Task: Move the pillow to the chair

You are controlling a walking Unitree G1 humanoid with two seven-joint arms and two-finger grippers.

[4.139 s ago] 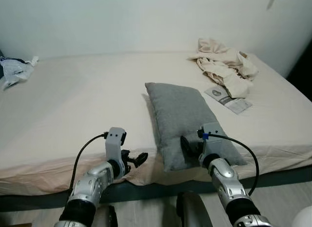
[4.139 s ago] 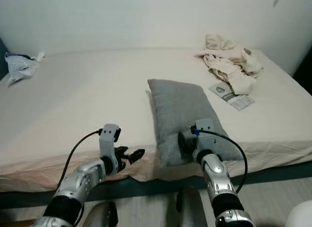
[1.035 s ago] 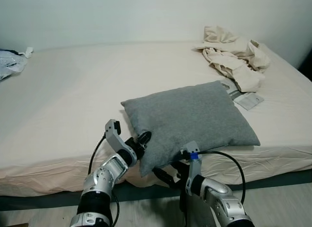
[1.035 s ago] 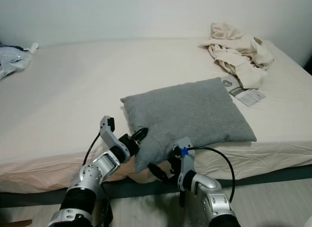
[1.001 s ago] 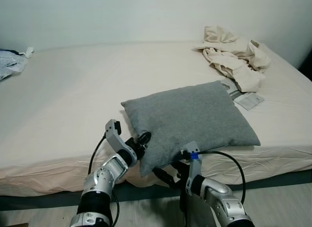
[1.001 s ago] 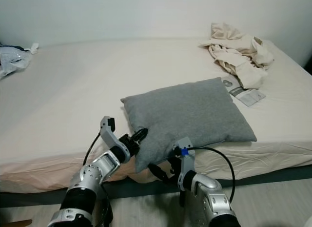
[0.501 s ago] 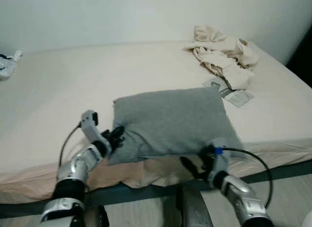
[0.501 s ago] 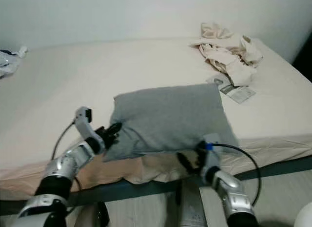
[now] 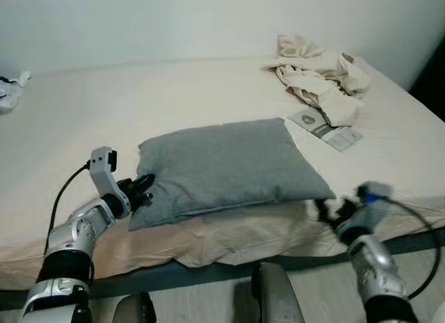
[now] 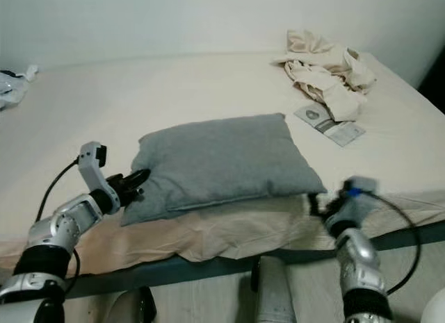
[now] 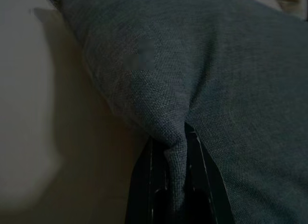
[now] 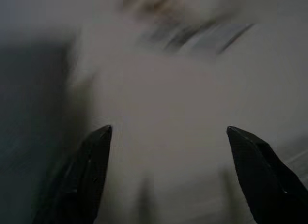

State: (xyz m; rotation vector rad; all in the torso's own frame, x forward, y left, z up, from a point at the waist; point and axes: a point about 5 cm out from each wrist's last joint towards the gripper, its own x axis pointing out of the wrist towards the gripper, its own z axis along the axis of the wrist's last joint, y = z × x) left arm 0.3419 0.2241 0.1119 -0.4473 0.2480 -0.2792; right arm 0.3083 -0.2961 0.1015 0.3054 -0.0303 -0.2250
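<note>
Your left gripper [image 9: 141,186] pinches the grey pillow [image 9: 226,167] at its nine o'clock corner. Your right gripper [image 9: 332,210], fingers spread empty, hangs at four o'clock. One-sided lifting could let the fabric slip.

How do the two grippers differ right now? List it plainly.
Grip: the left gripper is shut on a pinch of the grey pillow's corner; the right gripper is open and holds nothing.
Place: the left gripper is at the pillow's left corner on the bed; the right gripper hangs off the pillow's right corner, by the bed's edge.
Sharpness: the left is sharp in the head views; the right is blurred.
Both have black fingers.
</note>
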